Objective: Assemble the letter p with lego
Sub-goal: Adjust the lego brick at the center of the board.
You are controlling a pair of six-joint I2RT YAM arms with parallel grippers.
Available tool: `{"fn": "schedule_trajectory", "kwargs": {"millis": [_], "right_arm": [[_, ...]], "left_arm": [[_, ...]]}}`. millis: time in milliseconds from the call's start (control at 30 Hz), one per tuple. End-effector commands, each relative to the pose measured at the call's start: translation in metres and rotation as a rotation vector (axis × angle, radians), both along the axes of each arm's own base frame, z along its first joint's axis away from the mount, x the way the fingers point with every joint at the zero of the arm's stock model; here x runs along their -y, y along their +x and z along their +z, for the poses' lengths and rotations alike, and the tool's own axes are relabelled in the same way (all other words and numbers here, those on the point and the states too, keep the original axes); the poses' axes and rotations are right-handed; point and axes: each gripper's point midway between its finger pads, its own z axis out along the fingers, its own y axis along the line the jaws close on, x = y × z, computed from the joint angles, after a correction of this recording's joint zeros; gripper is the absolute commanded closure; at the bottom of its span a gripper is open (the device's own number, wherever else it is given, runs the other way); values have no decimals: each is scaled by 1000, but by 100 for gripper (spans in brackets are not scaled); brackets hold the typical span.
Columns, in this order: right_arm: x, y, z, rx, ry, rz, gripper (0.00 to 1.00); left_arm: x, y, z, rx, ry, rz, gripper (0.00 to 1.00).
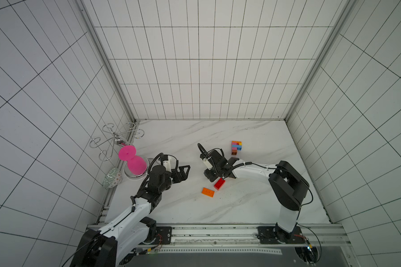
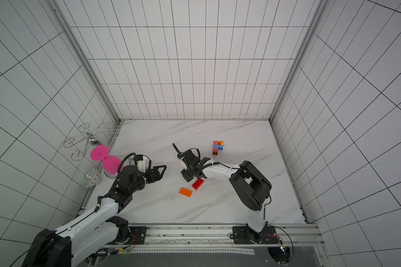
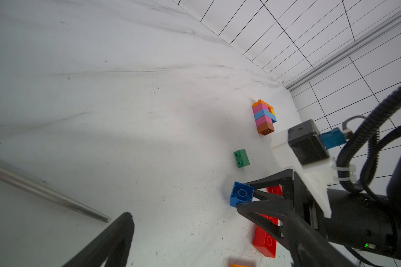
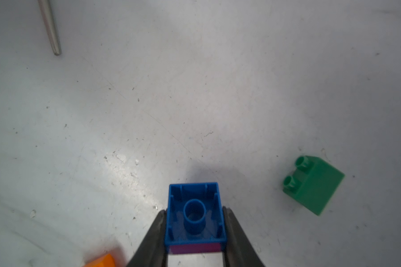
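Pinching a small blue brick, hollow underside showing, the right gripper grips tight; the left gripper hangs spread wide.

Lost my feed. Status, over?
Right gripper shut on blue brick. Left gripper open, empty. Stacked bricks apart; green brick, red brick, orange brick loose. Path looks clear.

Glossy plastic blue brick, scuffed tabletop

Nothing readable showing in any view, a small pale mark sitting on top of the black camera housing just behind the fingers of the right gripper, staying too small and blurred to make out as letters or a logo
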Motion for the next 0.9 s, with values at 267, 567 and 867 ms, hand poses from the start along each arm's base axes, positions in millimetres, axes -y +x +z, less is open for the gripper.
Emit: {"fn": "schedule_trajectory", "kwargs": {"millis": [267,567,867], "right_arm": [[-6,-15,-11,57,59,28,50],[12,-18,35,12,43,-23,7],[-2,-9,38,-106,35,0,1]], "left_arm": [[-5,1,3,37,15,17,3],[-5,1,3,34,15,21,3],[-11,6,-13,-20,19,71,2]]}}
